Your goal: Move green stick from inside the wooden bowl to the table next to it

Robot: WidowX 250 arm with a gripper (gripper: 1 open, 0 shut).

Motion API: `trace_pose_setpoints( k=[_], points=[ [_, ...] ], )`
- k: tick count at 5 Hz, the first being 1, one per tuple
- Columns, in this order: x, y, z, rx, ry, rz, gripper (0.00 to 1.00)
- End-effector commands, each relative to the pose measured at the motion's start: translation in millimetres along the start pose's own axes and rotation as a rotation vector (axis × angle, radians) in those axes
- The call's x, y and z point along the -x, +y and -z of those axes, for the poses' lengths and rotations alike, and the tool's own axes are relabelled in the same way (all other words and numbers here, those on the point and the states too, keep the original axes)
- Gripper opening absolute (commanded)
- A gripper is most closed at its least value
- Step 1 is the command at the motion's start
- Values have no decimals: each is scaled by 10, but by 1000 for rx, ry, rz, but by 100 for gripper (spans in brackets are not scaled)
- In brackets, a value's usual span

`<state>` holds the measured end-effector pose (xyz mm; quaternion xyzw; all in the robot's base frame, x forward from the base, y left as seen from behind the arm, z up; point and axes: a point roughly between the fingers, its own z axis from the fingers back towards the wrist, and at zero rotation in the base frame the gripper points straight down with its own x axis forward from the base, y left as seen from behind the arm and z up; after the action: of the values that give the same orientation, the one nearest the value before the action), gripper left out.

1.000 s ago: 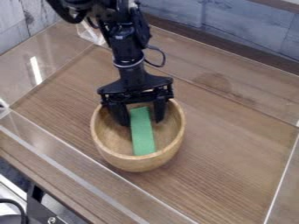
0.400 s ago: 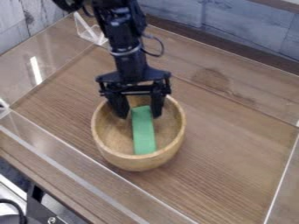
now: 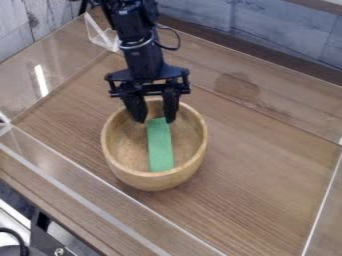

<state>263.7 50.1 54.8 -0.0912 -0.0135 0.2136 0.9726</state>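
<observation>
The green stick [image 3: 160, 150] still has to be taken out; it lies in the bowl [image 3: 120, 170], its far end by the hand [image 3: 154, 114]. Whether it is clamped cannot be told. Lifting and placing on the surface [image 3: 261, 150] beside the hand remain.

Tool [image 3: 152, 112] higher and narrower, bowl [image 3: 131, 178] slightly left, about as much green stick [image 3: 160, 146] exposed

Black arm [image 3: 135, 45], dark angular segments, thin black cable [image 3: 175, 36] looping off side
</observation>
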Motion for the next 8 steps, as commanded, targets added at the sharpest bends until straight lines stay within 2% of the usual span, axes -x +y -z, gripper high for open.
trace_pose_setpoints(
  k=[1,2,3,4,5,6,8],
  points=[
    [-63,36,-34,2,-45,30,0],
    [-28,28,-84,14,-38,74,0],
    [-65,20,-339,28,-33,114,0],
    [-80,-88,-645,58,-21,169,0],
    [-14,-241,-718,72,-7,223,0],
    [84,-384,-672,72,9,270,0],
    [138,-647,-543,51,53,442,0]
  ],
)
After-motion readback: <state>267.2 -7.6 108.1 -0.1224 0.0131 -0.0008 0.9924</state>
